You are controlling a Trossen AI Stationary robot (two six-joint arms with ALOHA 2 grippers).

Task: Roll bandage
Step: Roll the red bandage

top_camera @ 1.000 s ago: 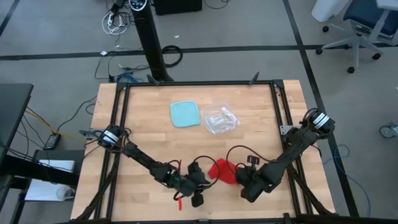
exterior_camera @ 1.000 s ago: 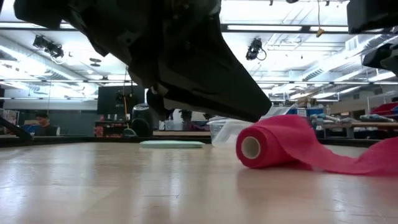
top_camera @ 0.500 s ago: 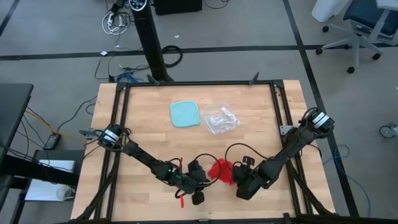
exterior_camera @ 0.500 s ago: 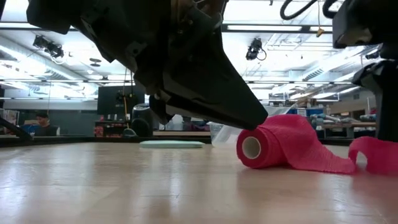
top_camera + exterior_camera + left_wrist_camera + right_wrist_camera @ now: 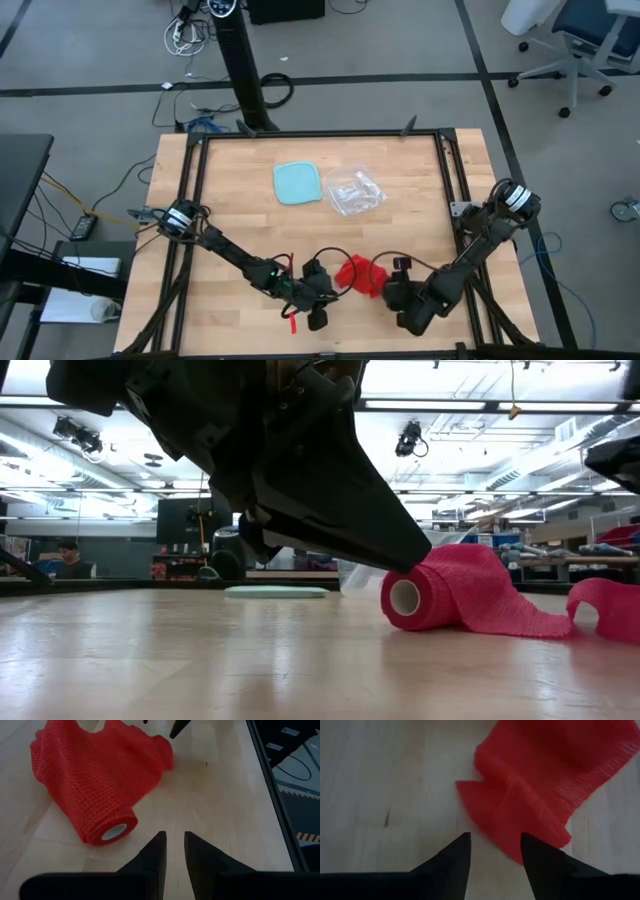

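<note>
The red bandage (image 5: 360, 274) lies on the table near its near edge, between my two grippers. One end is wound into a small roll (image 5: 107, 827) that lies on its side (image 5: 418, 598). The loose strip runs off it to a humped end (image 5: 600, 610). My left gripper (image 5: 325, 284) is low beside the roll, and its fingers (image 5: 174, 837) stand a narrow gap apart with nothing between them. My right gripper (image 5: 395, 292) is open (image 5: 495, 840) at the strip's loose end (image 5: 520, 820). My right gripper has the edge of the strip's loose end (image 5: 516, 856) lying between its open fingers, which reach steeply down from the table's right side. I cannot tell whether a finger touches the fabric. The strip lies slack on the table.
A light-blue square container (image 5: 298, 183) and a clear crinkled plastic bag (image 5: 354, 192) lie toward the far side of the table. The black frame rails (image 5: 460, 210) run along the table's sides. The near edge is close behind both grippers.
My right gripper has turned but barely moved from its place. The strip's loose end, which lay flat, now stands bunched in a hump closer to the roll. The roll has stayed where it was.
</note>
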